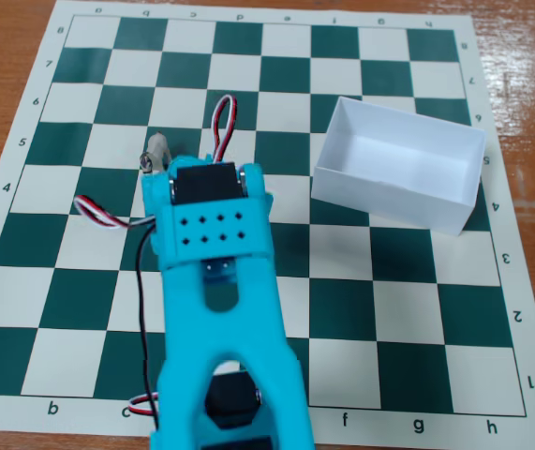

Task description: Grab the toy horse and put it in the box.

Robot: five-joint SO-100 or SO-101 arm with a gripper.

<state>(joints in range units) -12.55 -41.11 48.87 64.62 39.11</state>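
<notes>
My cyan arm point(213, 281) reaches from the bottom edge up over the green and white chessboard mat point(370, 309) in the fixed view. A small grey-beige thing, likely the toy horse point(157, 150), pokes out just past the arm's upper left end, on the mat near row 5. My gripper point(161, 167) is there, almost wholly hidden under the wrist motor, so its jaws do not show. I cannot tell whether it touches or holds the horse. The white open box point(400, 202) stands to the right, empty, well apart from the gripper.
Red, white and black servo wires point(222, 120) loop out above and to the left of the wrist. The mat lies on a wooden table point(529, 56). Nothing else stands on the mat.
</notes>
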